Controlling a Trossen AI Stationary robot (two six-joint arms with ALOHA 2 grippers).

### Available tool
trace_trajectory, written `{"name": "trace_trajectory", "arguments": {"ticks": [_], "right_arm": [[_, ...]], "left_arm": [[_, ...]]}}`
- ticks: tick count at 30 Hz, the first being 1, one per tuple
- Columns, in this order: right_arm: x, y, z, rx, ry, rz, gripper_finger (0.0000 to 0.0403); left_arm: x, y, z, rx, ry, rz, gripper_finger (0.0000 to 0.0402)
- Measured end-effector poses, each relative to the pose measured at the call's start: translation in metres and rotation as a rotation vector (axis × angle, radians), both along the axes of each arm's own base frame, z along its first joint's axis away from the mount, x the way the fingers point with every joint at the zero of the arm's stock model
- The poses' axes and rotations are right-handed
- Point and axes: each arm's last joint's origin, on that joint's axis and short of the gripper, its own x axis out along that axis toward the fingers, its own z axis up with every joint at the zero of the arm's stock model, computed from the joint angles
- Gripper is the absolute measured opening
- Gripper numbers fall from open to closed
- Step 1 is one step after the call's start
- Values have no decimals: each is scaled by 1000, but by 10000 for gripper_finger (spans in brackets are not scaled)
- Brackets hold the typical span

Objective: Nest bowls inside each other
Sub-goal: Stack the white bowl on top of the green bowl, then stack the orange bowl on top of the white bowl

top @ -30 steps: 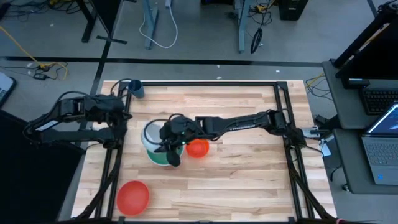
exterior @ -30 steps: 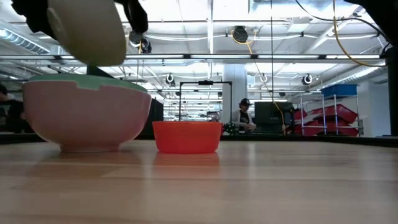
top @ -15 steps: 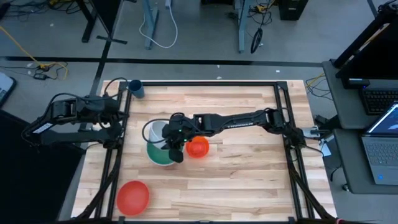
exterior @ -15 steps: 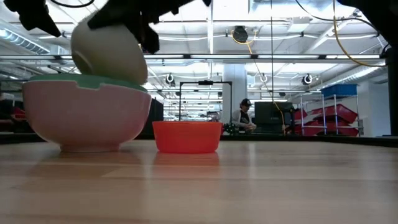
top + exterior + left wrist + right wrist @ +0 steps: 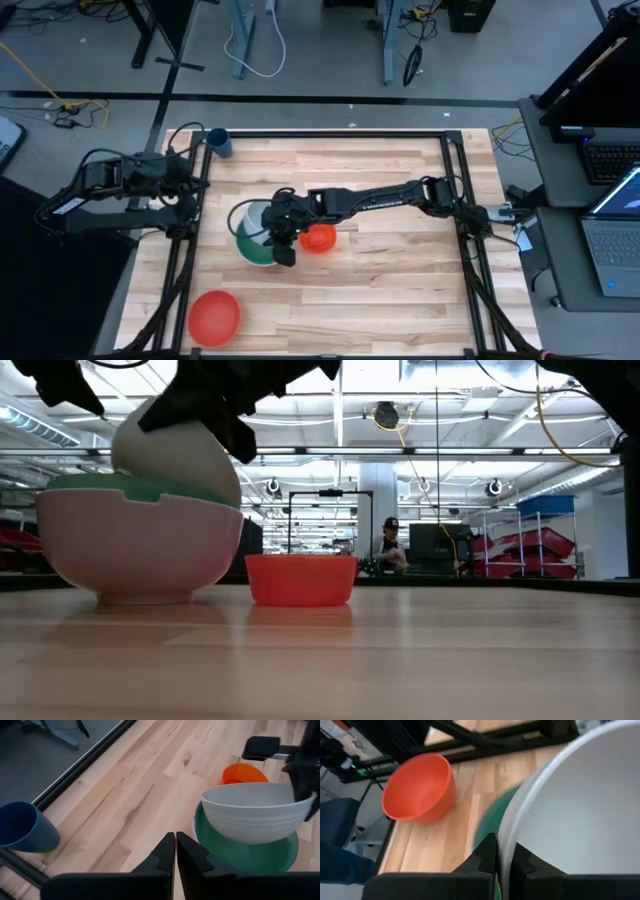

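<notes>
A large white bowl (image 5: pixel 140 555) stands mid-table with a green bowl (image 5: pixel 245 854) nested in it. My right gripper (image 5: pixel 279 240) reaches in from the table's right and is shut on a smaller white bowl (image 5: pixel 255 812), which hangs tilted over the green one. A small orange-red bowl (image 5: pixel 319 238) sits just right of the stack. A red bowl (image 5: pixel 213 316) sits near the front left. My left gripper (image 5: pixel 175 851) is shut and holds nothing; it hovers at the table's left edge (image 5: pixel 190 188). My right gripper pinches the smaller white bowl's rim (image 5: pixel 506 837), one finger inside the bowl and one outside. The fingers slant down from the table's right. The bowl hangs tilted, its underside (image 5: pixel 185 480) dipping below the green bowl's rim; whether it rests there I cannot tell.
A dark blue cup (image 5: pixel 218 142) stands at the far left corner. Black frame rails (image 5: pixel 330 134) run along the table's far, left and right sides. Bare wood lies to the right and toward the near edge.
My right gripper has gone down with the smaller white bowl and tipped it from nearly on edge toward level. The bowl, earlier well above the stack, now has its underside below the green bowl's rim.
</notes>
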Motion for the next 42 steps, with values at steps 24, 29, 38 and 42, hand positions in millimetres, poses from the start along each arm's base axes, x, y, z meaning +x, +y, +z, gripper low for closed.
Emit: {"name": "trace_trajectory", "arguments": {"ticks": [24,29,38,42], "right_arm": [[-4,-1,12,23,-18,7,82],[-22,-10,51,5,-70,16,74],[-84,-22,108,-39,60,32,10],[-113,-23,129,-53,112,32,1]], "left_arm": [[3,-2,3,-57,-57,-69,1],[4,-4,3,-93,-64,-111,1],[4,-10,2,-255,-88,-254,1],[4,-11,2,-276,-92,-276,1]]}}
